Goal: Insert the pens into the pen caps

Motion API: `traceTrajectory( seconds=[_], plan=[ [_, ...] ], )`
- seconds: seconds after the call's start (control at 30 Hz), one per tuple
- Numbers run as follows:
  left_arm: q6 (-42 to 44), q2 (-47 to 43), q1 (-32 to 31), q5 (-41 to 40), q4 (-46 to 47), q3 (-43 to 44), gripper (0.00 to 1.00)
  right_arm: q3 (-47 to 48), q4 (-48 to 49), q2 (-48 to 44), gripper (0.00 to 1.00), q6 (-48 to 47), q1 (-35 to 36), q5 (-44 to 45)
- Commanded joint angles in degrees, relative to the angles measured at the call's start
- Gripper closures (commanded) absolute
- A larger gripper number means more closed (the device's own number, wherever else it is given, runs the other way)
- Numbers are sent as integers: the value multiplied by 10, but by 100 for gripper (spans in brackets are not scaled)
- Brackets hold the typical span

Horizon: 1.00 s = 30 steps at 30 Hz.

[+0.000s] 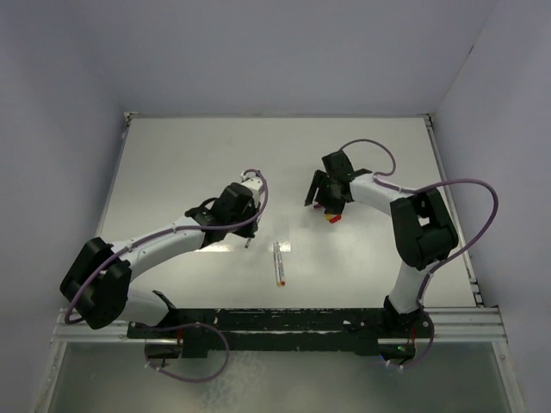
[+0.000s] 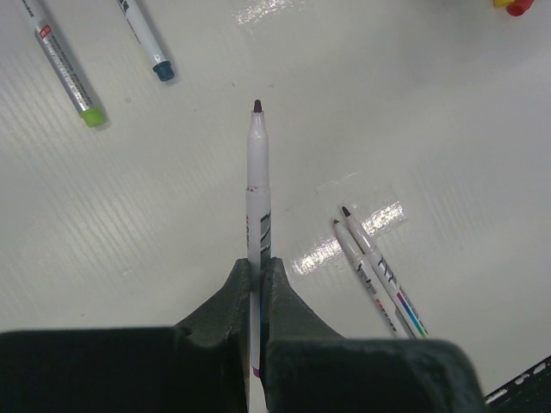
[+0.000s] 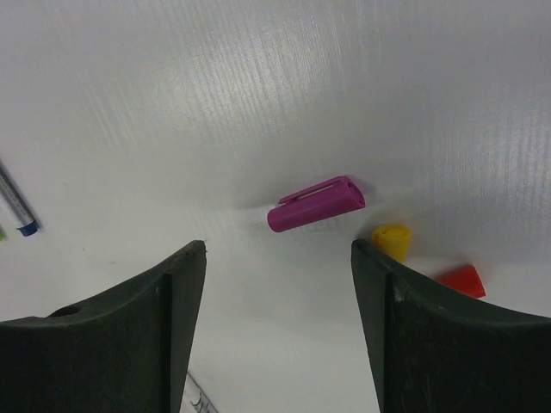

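Note:
My left gripper (image 2: pixel 256 268) is shut on a white-grey pen (image 2: pixel 256 185) that points forward with its dark purple tip bare, above the table; it also shows in the top view (image 1: pixel 246 227). Two uncapped pens (image 2: pixel 376 271) lie side by side to its right, also seen in the top view (image 1: pixel 280 262). My right gripper (image 3: pixel 277 254) is open and empty, just above the table (image 1: pixel 325 203). A magenta cap (image 3: pixel 316 204) lies on its side just ahead of the open jaws. A yellow cap (image 3: pixel 392 239) and a red cap (image 3: pixel 461 280) lie by its right finger.
A pen with a green cap (image 2: pixel 69 69) and a pen with a blue cap (image 2: pixel 146 39) lie at the far left of the left wrist view. The white table (image 1: pixel 172 172) has a raised rim, with grey walls behind and beside it.

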Motion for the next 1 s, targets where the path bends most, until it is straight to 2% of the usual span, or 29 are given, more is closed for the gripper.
traceTrajectory(
  seconds=[0.0, 0.23, 0.57, 0.97],
  plan=[
    [13, 4, 7, 14, 23, 16, 100, 27, -27, 14, 29, 5, 1, 2],
    [14, 9, 11, 17, 20, 16, 100, 58, -29, 44, 30, 2, 1, 10],
    [12, 11, 16, 18, 26, 11, 100, 87, -58, 78, 39, -28, 1, 38],
    [4, 16, 20, 37, 39, 14, 100, 72, -83, 97, 50, -51, 1, 75]
  ],
)
